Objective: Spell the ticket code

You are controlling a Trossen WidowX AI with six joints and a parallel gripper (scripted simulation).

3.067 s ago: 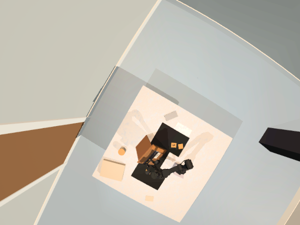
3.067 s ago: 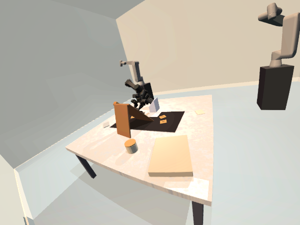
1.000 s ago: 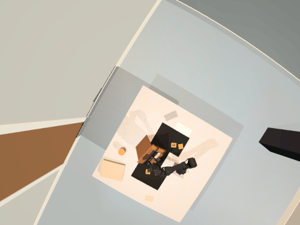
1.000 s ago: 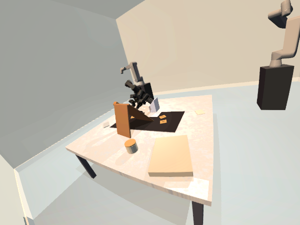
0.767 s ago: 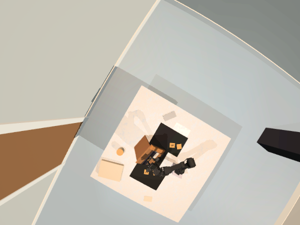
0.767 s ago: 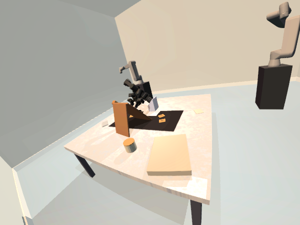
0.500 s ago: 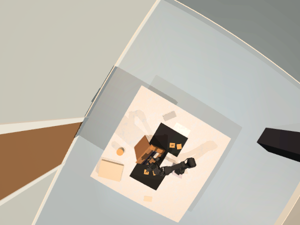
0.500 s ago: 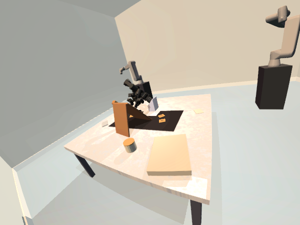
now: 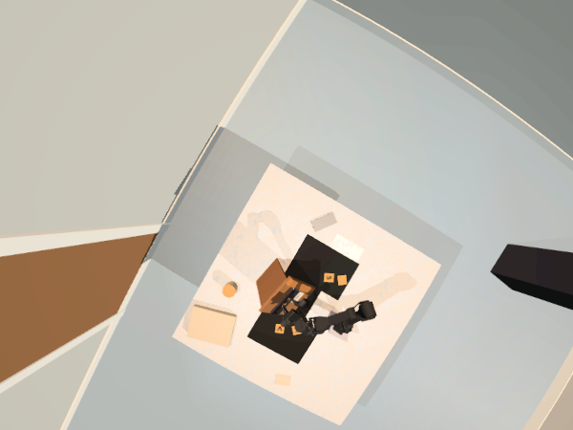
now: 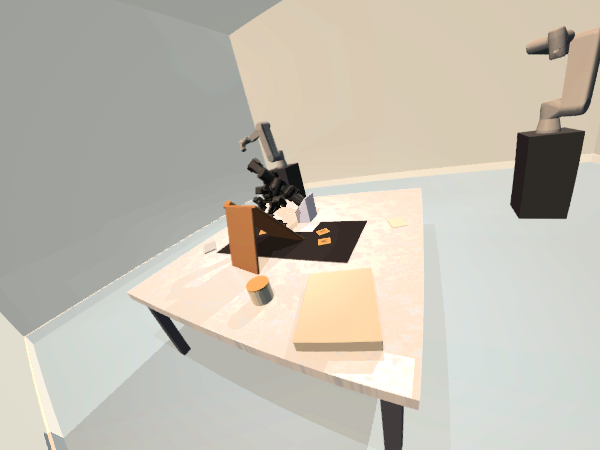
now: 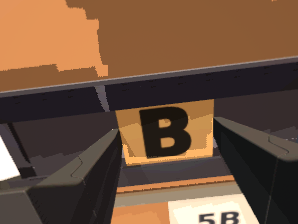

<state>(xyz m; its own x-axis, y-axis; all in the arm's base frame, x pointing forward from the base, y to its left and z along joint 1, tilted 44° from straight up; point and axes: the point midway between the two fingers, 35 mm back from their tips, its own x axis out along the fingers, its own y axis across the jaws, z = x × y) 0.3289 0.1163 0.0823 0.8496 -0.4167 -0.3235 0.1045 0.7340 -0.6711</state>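
My gripper (image 11: 166, 129) is shut on the orange tile marked B (image 11: 167, 131), one finger at each side edge. The tile stands upright behind the dark front of the letter rail (image 11: 50, 100), with dark rail showing on both sides of it. The sloping orange-brown board (image 11: 200, 40) (image 10: 242, 240) carries the rail. A white printed label (image 11: 220, 217), cut off by the lower edge of the wrist view, reads "5B". On the black mat (image 9: 310, 253) lie two tiles (image 9: 328, 277) (image 9: 342, 280) on one side, and an A tile (image 9: 279, 329) and a partly hidden tile (image 9: 295, 330) on the other.
An orange-topped can (image 9: 229, 290) (image 10: 260, 291) and a large pale box (image 9: 211, 326) (image 10: 340, 310) stand behind the board. A grey block (image 9: 324, 221) (image 10: 210, 247), a yellow note (image 9: 282, 379) (image 10: 397, 222) and a lilac upright panel (image 10: 306, 209) are also on the counter.
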